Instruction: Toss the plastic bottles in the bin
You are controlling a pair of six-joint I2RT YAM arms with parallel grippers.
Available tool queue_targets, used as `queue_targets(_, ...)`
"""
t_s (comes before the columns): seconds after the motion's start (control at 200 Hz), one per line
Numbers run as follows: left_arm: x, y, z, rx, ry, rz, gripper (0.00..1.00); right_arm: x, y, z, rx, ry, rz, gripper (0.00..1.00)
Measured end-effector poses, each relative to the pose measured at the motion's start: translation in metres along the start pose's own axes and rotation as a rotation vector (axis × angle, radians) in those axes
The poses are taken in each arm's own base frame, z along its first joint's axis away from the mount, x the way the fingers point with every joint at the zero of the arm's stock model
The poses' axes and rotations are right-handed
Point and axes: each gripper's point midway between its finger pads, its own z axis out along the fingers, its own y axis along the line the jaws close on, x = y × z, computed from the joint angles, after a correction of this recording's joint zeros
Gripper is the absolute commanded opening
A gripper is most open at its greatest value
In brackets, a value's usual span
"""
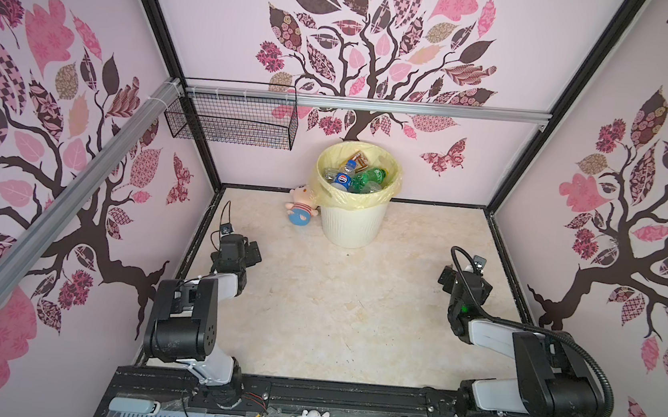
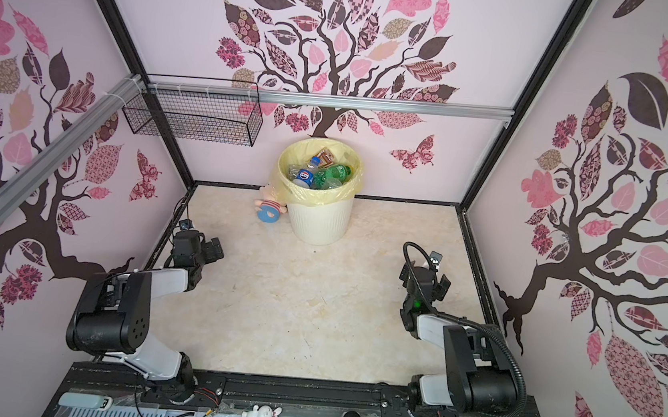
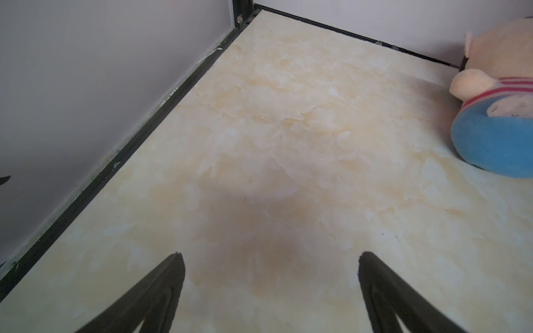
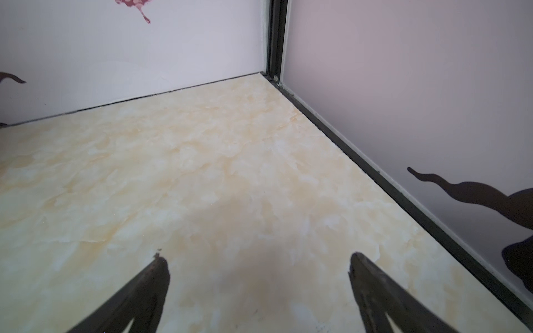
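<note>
- Rear left: a black wire mesh basket (image 1: 232, 122) hangs from the rail, above the marbled surface (image 1: 334, 322).
- Left: the left gripper (image 3: 271, 256) hangs low over bare surface near the left wall. Its jaws are released and spread wide, with nothing between them.
- Left of centre: a pink-and-blue plush doll (image 1: 300, 211) lies on the surface, just beside the bin.
- Rear centre: the bin (image 1: 349, 230) is cream and ribbed, lined with a pale yellow bag. It stands upright near the back wall in both top views.
- Inside the bin: the plastic bottles (image 1: 354, 180) lie heaped — clear, green, one blue-labelled.
- Right: the right gripper (image 4: 256, 256) is near the right wall, well apart from the bin, with its jaws released and holding nothing.
</note>
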Motion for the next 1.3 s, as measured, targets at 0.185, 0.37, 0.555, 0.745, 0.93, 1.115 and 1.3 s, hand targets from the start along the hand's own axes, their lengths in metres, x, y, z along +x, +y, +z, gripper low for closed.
queue_targets(0.185,-0.001,-0.009,0.0,0.045,0.005,0.023,0.97,0.002,-0.003,-0.009,-0.037,-0.092,0.028,1.0)
queue_targets(0.37,-0.008,-0.018,-0.006,0.095,-0.049,0.038,0.97,0.011,0.001,-0.008,-0.062,-0.075,-0.006,1.0)
queue_targets(0.555,-0.008,-0.023,-0.016,0.131,-0.101,0.053,0.97,0.0,0.01,-0.005,-0.087,-0.099,-0.008,1.0)
queue_targets(0.745,-0.001,-0.034,-0.023,0.181,-0.136,0.1,0.97,-0.004,0.02,-0.004,-0.116,-0.107,-0.028,1.0)
queue_targets(0.93,0.007,-0.042,-0.028,0.21,-0.191,0.127,0.97,0.009,0.021,-0.017,-0.181,-0.127,-0.051,0.99)
queue_targets(1.115,0.0,-0.043,-0.03,0.202,-0.228,0.13,0.97,0.023,0.034,-0.013,-0.255,-0.088,-0.102,1.0)
queue_targets(1.3,-0.002,-0.048,-0.032,0.204,-0.243,0.146,0.97,0.006,0.046,-0.004,-0.301,-0.11,-0.088,0.99)
